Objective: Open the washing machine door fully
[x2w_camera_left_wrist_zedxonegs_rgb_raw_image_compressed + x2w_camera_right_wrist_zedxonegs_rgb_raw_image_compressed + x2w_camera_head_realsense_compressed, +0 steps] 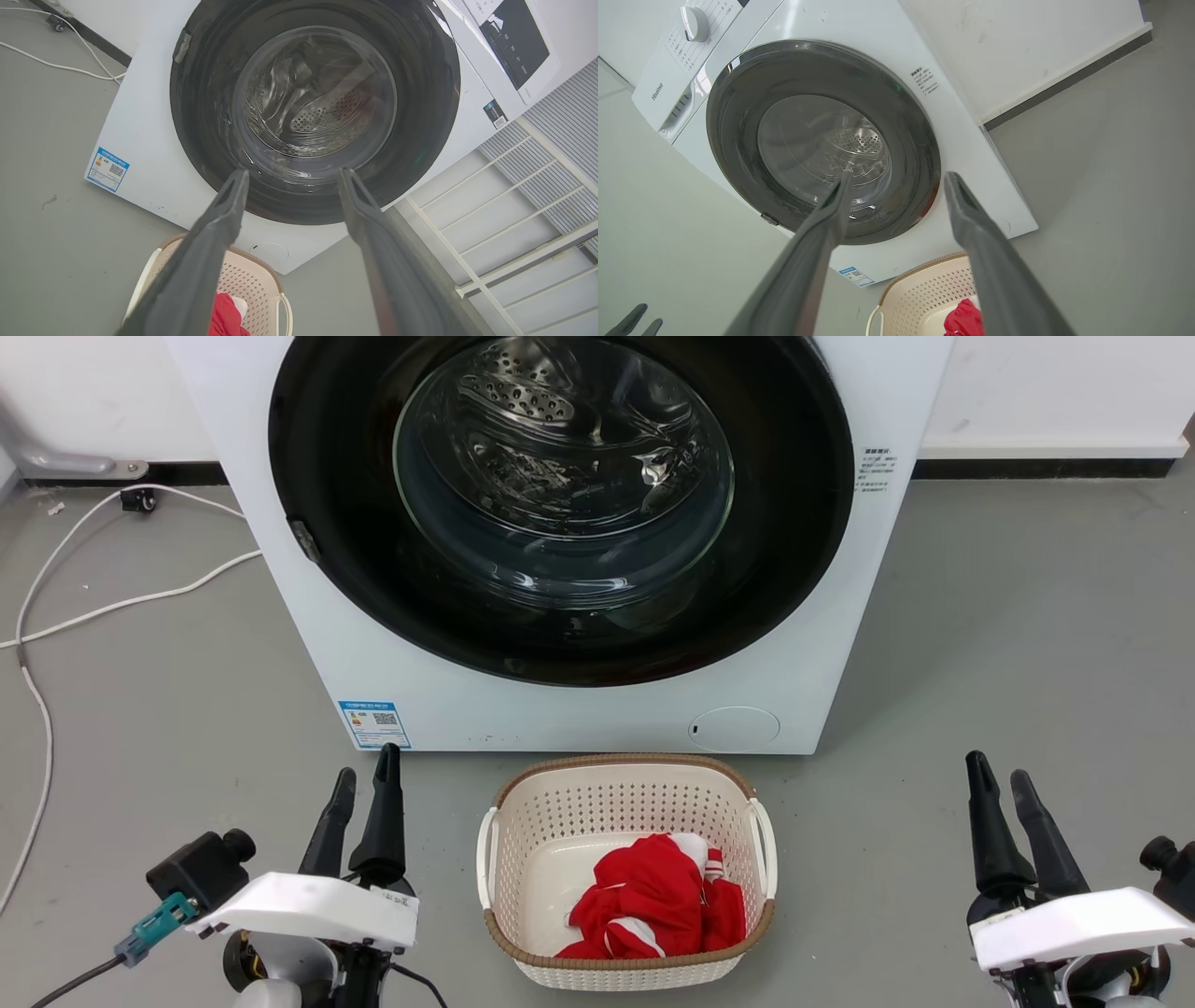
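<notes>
Lower left, closest to camera: left pincer [367, 763], two dark fingers [385, 821] pointing up toward the machine, spread apart, nothing between them. White cable [93, 609] snakes over the grey floor [1027, 644] at far left, well apart from that pincer. Washing machine [308, 616] stands centre against the wall [1055, 383], white front facing the robot. Blue label [373, 723] at its lower left corner, just above the left pincer's tips in the head view. Then the washing machine door [794, 523]: big glossy black disc, nearly as wide as the machine, shut flush against the front, with a small grey tab [302, 539] on its left rim. Clear glass window [560, 476] in its middle, perforated steel drum [523, 392] visible through it. Cream basket [621, 761] on the floor just in front of the machine, below the door, between the two pincers. Red-and-white cloth [653, 896] is bunched inside, toward the near right. Small round white flap [735, 728] low on the machine front, right of centre, just behind the basket's far rim. Text sticker [876, 469] on the front, right of the door. Lower right: right pincer [997, 767], fingers up, parted, empty, well apart from door and basket.
</notes>
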You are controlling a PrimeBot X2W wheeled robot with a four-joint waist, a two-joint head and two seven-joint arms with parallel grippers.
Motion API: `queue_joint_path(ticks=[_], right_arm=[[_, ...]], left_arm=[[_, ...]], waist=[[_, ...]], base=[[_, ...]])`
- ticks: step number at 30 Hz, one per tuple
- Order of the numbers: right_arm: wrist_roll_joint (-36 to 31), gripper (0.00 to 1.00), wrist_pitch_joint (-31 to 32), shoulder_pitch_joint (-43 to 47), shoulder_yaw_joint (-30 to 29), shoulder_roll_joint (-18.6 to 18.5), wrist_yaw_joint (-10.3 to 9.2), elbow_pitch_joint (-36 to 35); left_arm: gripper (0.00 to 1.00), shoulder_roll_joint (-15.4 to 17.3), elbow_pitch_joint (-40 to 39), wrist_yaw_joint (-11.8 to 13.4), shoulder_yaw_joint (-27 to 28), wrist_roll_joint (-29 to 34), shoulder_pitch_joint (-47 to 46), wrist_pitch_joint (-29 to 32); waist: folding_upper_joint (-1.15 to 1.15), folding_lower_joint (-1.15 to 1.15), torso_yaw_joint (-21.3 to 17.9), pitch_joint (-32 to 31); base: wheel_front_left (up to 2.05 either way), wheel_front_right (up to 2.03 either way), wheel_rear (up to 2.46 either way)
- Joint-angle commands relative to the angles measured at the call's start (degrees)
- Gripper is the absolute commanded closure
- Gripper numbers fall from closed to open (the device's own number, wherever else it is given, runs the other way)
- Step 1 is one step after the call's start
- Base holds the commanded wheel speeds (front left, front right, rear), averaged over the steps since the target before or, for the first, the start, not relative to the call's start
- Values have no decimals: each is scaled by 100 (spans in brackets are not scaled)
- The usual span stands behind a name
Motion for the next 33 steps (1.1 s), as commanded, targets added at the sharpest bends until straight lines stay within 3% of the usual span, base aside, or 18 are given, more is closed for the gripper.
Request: queue_joint_path(ticks=[1,21,33], right_arm=[[-224,0,-74,-10,7,2,0,-82],[-2131,0,-190,85,116,23,0,-140],[-2903,0,-216,150,124,32,0,-260]], left_arm=[[0,19,-47,23,-17,227,-153,-54],[0,193,90,215,-274,1975,-208,-418],[0,256,28,382,-291,2613,-175,-574]], waist=[[0,0,2,-2],[0,0,30,3],[0,0,73,10]], base=[[0,0,0],[0,0,0],[0,0,0]])
